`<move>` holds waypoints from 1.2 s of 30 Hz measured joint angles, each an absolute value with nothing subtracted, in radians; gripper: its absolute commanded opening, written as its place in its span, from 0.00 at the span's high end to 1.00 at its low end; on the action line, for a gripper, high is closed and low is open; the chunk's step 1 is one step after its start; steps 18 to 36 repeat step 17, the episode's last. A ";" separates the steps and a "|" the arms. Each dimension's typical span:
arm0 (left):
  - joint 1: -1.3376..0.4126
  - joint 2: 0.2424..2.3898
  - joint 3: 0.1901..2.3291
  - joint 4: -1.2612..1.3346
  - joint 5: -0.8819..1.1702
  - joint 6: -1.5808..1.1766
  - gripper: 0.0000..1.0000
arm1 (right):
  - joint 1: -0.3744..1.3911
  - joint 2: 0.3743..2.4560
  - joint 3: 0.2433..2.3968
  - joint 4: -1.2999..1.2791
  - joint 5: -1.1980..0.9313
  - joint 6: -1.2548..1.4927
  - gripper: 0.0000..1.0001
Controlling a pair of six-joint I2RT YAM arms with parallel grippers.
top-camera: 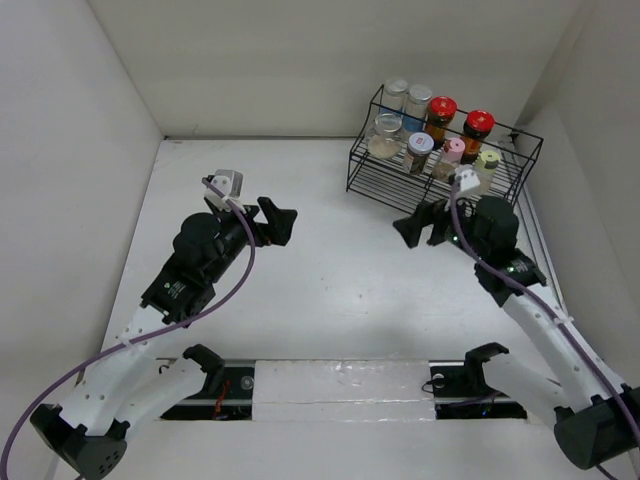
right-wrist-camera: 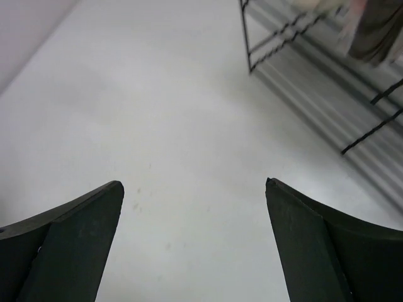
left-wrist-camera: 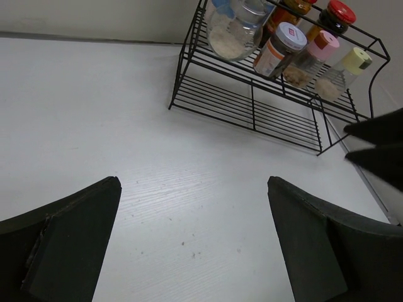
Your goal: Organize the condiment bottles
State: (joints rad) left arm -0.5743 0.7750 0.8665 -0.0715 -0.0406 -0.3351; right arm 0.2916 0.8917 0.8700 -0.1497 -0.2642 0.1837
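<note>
All eight condiment bottles (top-camera: 418, 150) stood in the wire rack (top-camera: 400, 188) at the upper right of the top view. The left gripper (top-camera: 284, 224) and right gripper (top-camera: 408, 228) hung wide open, holding nothing, above the surface (top-camera: 330, 300). Sorting looked finished, so the next move was probably only a retreat.

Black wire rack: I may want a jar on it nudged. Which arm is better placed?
Right. The right tool, open, hangs just in front of the black wire rack; the left tool is farther off across the white table.
</note>
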 measured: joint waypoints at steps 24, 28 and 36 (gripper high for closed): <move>-0.574 0.752 0.867 -0.071 -0.092 -0.344 0.00 | 0.550 1.105 0.656 -0.110 -0.200 0.206 0.00; -0.574 0.752 0.867 -0.071 -0.092 -0.344 0.00 | 0.550 1.105 0.656 -0.110 -0.200 0.206 0.00; -0.574 0.752 0.867 -0.071 -0.092 -0.344 0.00 | 0.550 1.105 0.656 -0.110 -0.200 0.206 0.00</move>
